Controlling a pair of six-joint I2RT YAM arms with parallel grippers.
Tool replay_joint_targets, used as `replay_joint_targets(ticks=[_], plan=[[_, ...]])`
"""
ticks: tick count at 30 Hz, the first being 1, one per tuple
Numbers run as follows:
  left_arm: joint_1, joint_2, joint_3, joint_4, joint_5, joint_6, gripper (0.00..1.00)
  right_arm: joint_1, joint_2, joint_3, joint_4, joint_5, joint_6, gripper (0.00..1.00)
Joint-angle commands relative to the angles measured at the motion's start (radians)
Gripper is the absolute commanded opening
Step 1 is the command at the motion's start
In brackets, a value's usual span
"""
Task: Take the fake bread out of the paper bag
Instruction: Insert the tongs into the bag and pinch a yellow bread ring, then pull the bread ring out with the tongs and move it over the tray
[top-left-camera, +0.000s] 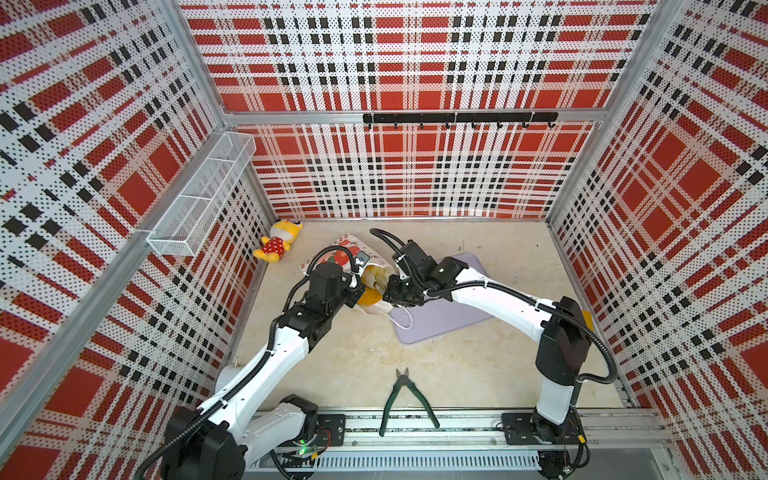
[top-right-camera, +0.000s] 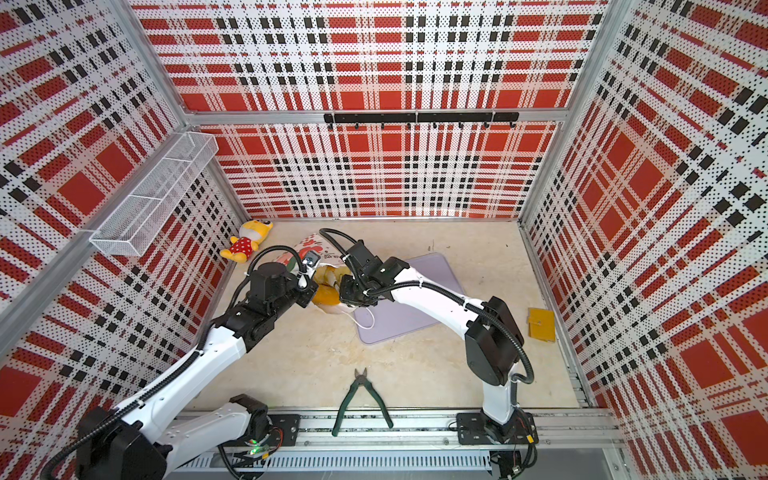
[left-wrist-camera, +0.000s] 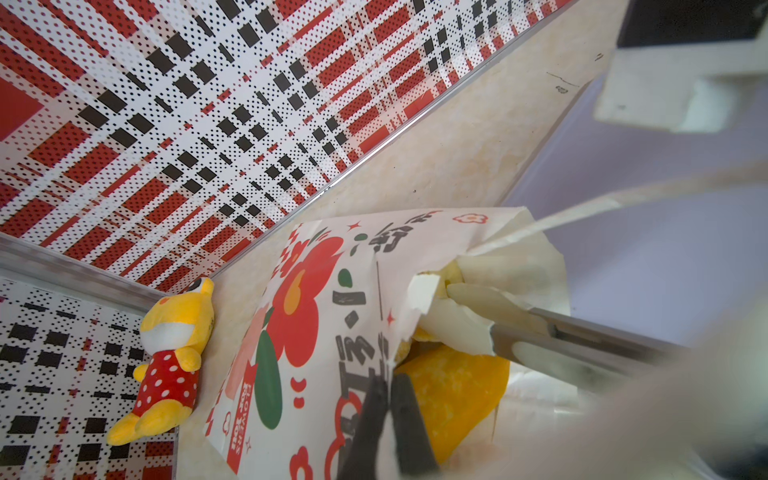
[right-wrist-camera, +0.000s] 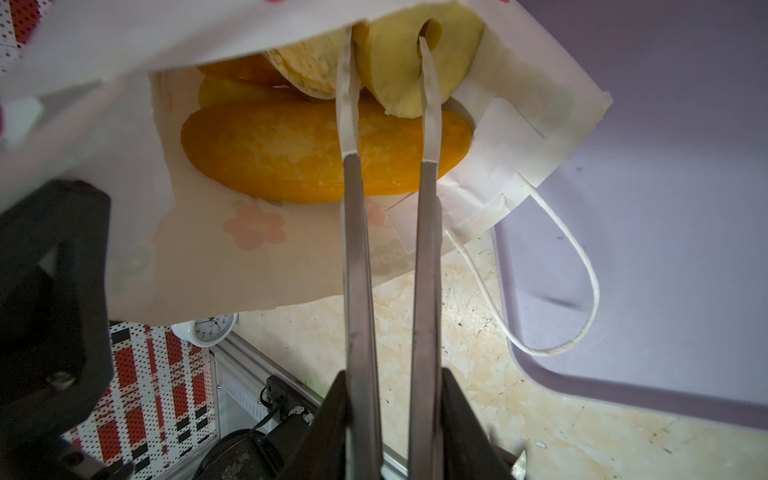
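- A plush doll (top-left-camera: 274, 246) lay in the far left corner, green-handled cutters (top-left-camera: 405, 399) near the front edge, and a yellow card (top-right-camera: 541, 324) by the right wall.
- The paper bag (top-left-camera: 340, 249) had its upper side hanging over the fake bread (right-wrist-camera: 291, 153).
- The beige table (top-left-camera: 353, 361) stood inside plaid walls (top-left-camera: 415, 174).
- The bag lay on its side, its mouth reaching onto the lilac tray (top-left-camera: 449, 320). The closed left gripper (left-wrist-camera: 390, 386) pinched its top edge.
- Inside lay a long loaf (right-wrist-camera: 257, 166), a bun (right-wrist-camera: 307, 70) and a ring (right-wrist-camera: 399, 66). The right gripper (right-wrist-camera: 384, 45), set narrow, straddled the ring's wall, and I could not tell whether it gripped.

The paper bag (left-wrist-camera: 324, 266) is white with red flowers.
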Motion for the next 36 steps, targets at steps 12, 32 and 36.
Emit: replay_joint_targets(ticks=[12, 32, 36], plan=[[-0.071, -0.022, -0.016, 0.027, -0.213, 0.047, 0.0, 0.018, -0.315, -0.334, 0.258, -0.064, -0.12, 0.0], [-0.093, 0.017, 0.04, -0.017, -0.315, -0.089, 0.0, -0.051, -0.836, -0.679, 0.247, -0.086, -0.067, 0.0], [-0.094, 0.018, 0.035, -0.017, -0.308, -0.101, 0.0, -0.166, -0.936, -0.76, 0.246, -0.155, -0.05, 0.0]])
